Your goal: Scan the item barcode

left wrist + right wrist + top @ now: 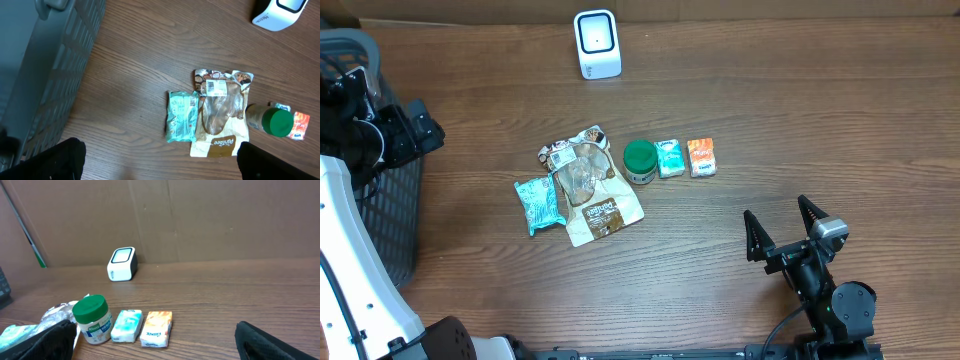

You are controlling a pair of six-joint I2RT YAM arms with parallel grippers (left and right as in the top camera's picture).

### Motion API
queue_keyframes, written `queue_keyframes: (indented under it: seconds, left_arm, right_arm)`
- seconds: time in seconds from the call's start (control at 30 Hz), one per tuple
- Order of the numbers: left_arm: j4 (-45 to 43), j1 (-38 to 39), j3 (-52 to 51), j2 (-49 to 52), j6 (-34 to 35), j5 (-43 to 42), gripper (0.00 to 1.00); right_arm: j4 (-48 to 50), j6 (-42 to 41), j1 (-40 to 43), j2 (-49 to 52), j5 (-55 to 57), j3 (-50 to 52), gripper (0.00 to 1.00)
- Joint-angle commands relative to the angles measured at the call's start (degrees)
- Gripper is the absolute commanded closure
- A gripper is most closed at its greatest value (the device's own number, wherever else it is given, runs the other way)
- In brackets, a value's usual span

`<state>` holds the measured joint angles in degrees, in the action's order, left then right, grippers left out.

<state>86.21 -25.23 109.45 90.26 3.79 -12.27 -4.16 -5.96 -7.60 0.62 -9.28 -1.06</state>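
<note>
Left gripper [160, 146] and right gripper [776, 210] both hung released, empty. Green-lidded jar [640, 160] looked rigid, light, somewhat slick; likely best gripped across its sides below the lid.

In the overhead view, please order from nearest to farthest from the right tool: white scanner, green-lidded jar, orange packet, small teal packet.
1. orange packet, nearest the right tool, right end of the row.
2. small teal packet, just left of it.
3. green-lidded jar, further left.
4. white scanner, far back and left.
</note>
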Motion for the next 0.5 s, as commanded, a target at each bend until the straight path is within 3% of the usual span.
queue_keyframes:
  seconds: [0.0,0.47]
  left_arm:
    - [0.15,0.04,1.27,0.52,-1.7,-1.07,0.0]
    - [0.15,0.04,1.27,0.52,-1.7,-1.07,0.0]
  right_arm:
    - [0.44,-0.07,-0.33,-0.46,-1.81,0.59,0.0]
    - [-0.02,-0.09,-0.33,-0.46,-3.91,-2.45,0.0]
